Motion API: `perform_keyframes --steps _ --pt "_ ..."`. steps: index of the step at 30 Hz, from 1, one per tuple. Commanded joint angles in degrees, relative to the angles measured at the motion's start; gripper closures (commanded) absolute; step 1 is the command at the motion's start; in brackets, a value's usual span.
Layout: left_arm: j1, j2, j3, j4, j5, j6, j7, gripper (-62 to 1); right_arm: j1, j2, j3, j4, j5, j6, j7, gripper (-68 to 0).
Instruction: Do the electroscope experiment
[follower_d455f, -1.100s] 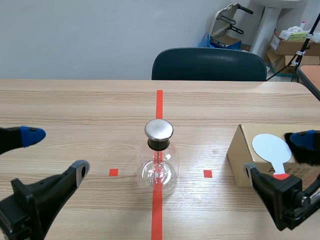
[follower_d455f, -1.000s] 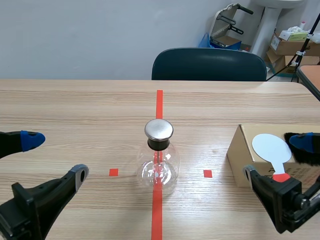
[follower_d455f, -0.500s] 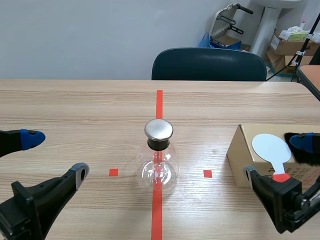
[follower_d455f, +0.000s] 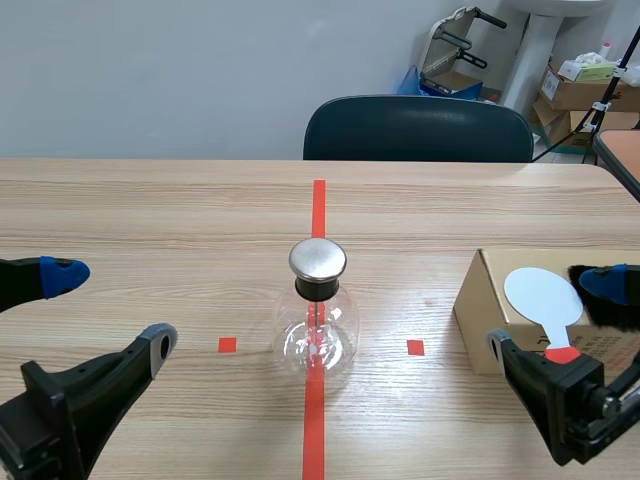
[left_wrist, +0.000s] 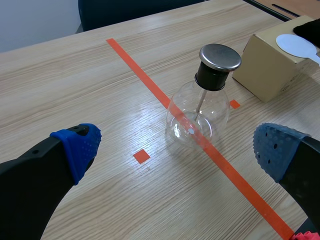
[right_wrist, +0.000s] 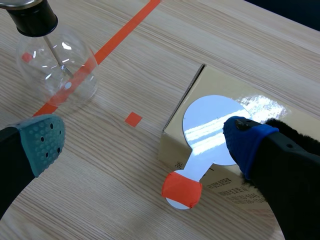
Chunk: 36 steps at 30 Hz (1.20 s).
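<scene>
Scene view: flask (follower_d455f: 318, 322) upright on the centre tape, between left gripper (follower_d455f: 112, 306) and right gripper (follower_d455f: 548, 312), both gaping, holding nothing.

Left wrist: round clear glass, steel cap, thin rod. A clumsy nudge could topple it.

Right wrist: paddle (right_wrist: 212, 132) overhangs the box (right_wrist: 220, 80). A glancing finger might flick it off.

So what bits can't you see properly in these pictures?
- Inside the glass flask: in the scene view glare and small size blur the lower end of the thin rod.
- White paddle: in the right wrist view, a finger of the right gripper covers one edge of its disc.
- Cardboard box: in the scene view, its far end is cut off by the picture's edge and that gripper.
- Print on the box: too small to read.
</scene>
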<state>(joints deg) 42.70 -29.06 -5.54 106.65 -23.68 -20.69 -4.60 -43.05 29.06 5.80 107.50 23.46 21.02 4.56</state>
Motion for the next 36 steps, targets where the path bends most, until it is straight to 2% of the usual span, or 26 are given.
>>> perform_keyframes --steps 1,25,28,32,34,36 --pt "0.15 -0.68 -0.72 2.05 -0.76 -0.11 -1.44 -62.3 0.02 0.85 0.57 1.36 0.83 0.02 1.84 -67.9" --pt "0.15 -1.29 -1.03 3.08 -0.76 -0.09 -1.84 -62.3 0.02 1.22 0.74 2.51 0.74 0.48 2.93 -67.9" --pt "0.13 -1.29 -1.03 3.06 -0.72 -0.04 -0.74 -62.3 -0.17 0.87 0.22 3.67 -5.33 1.31 3.56 -67.9" --pt "0.13 -1.29 -1.03 3.02 -0.70 -0.04 0.11 -62.3 -3.87 0.70 -2.16 9.18 -22.16 0.50 3.58 -67.9" --pt "0.11 -1.29 -1.03 3.02 -0.57 -0.04 0.11 -62.3 -6.80 -0.15 -4.00 11.63 -32.02 -2.93 3.91 -67.9" --pt "0.11 -1.29 -1.03 3.02 -0.55 -0.04 0.11 -62.3 -9.75 -2.27 -6.12 12.68 -43.30 -8.15 5.01 -67.9"
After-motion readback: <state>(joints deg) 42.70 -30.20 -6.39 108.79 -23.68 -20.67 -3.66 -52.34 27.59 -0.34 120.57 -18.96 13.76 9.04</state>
